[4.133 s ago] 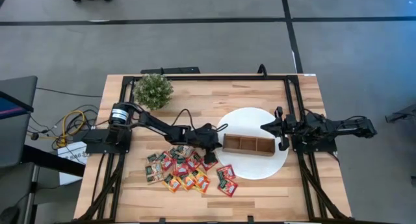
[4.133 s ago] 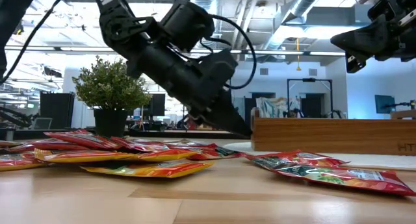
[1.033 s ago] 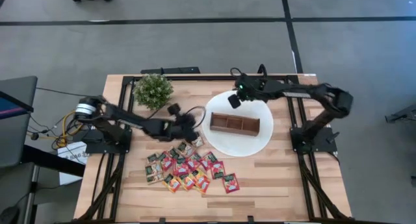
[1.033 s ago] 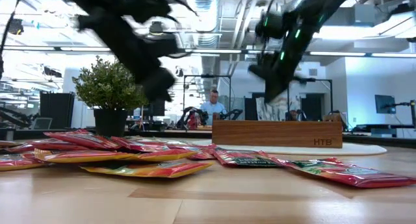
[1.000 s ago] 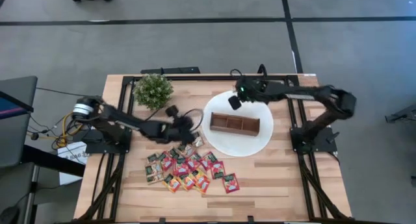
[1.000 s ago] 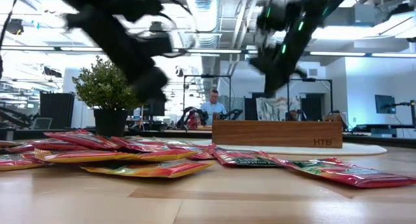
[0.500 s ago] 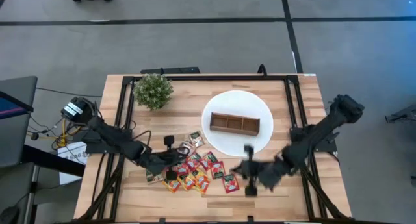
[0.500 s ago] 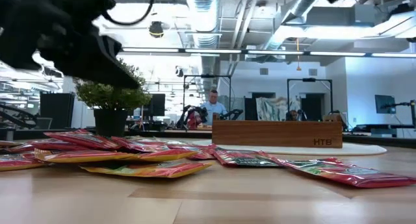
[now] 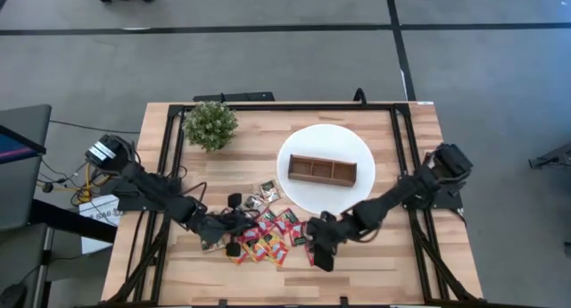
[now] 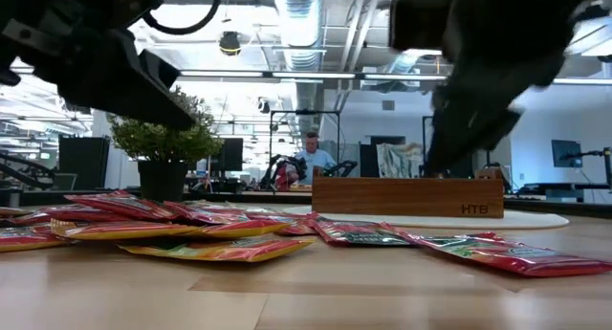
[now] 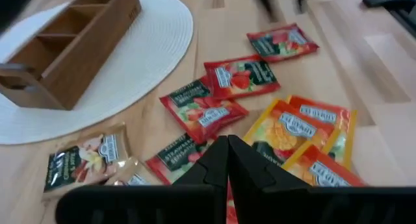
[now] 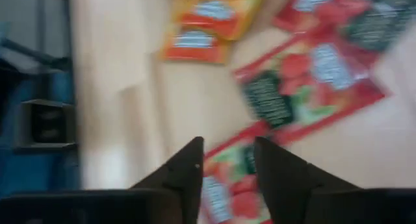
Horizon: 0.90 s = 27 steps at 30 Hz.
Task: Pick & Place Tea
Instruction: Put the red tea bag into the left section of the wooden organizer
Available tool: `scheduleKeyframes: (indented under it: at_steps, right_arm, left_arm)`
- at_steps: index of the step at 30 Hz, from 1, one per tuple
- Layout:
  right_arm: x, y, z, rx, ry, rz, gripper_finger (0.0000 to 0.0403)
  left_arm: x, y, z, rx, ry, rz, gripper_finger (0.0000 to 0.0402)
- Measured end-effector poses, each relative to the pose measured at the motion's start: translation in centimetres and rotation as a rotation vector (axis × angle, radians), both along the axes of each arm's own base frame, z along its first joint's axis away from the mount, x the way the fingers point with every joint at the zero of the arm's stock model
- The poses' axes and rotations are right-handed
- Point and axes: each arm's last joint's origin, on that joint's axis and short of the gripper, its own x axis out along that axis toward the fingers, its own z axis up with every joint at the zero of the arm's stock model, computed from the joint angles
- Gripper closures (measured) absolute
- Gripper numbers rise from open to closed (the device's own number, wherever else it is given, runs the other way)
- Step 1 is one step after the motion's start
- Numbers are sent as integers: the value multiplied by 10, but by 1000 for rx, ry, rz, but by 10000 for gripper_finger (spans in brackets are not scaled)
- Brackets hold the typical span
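**Desk:** What does the right hand point(image 9: 319, 254) show at this moment?

**Photographer:** It hangs low over the lower centre of the high frame, at the right edge of the tea point(image 9: 268, 232) spread. Its own wrist picture shows the two fingers point(image 12: 188, 165) apart with a gap between them and nothing in it, a red sachet point(image 12: 305, 81) lying just ahead on the wood.

**Desk:** And the left hand point(image 9: 234, 239)?

**Photographer:** Lower left of centre, over the other side of the same spread. Its fingers point(image 11: 218, 165) are pressed together, tips meeting, and no sachet is pinched there that I can see. Red and orange sachets lie directly past the tips.

**Desk:** Where does the tea stand against its goal?

**Photographer:** All of it that I can see lies flat on the counter point(image 9: 393, 254), a loose cluster below the white plate point(image 9: 361, 152). The wooden tray point(image 9: 322, 170) sits on that plate at centre frame, and its compartments look bare from above. A few pale sachets lie just beside the plate's lower-left rim.

**Desk:** So which step is this?

**Photographer:** By my reading, the reach for a pick, with the right hand leading. Nothing has been lifted.

**Desk:** What does the next move need?

**Photographer:** The sachets are thin and flat, some overlapping, so the parted fingers would have to come down straddling one edge, close on a single sachet, then carry it up-frame to a tray compartment. The plant point(image 9: 211, 125) at upper left is well clear.
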Motion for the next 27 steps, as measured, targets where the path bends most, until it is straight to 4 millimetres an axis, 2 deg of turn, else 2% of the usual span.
scheduleKeyframes:
  at_steps: [5,12,17,24,27]
  right_arm:
    - [-1,-9,-16,-86,92,34,231]
    - [-3,-4,-31,-138,141,95,243]
    - [-4,-2,-40,-170,161,115,280]
    - [-10,2,-41,-228,165,135,389]
    - [-9,5,-39,-235,167,138,392]
  left_arm:
    - [2,-1,-15,28,50,-2,401]
    - [5,-4,-32,32,92,-8,401]
    - [5,-4,-33,21,90,-4,401]
    - [7,-5,-31,10,72,-5,401]
    - [7,-5,-31,11,72,-4,401]
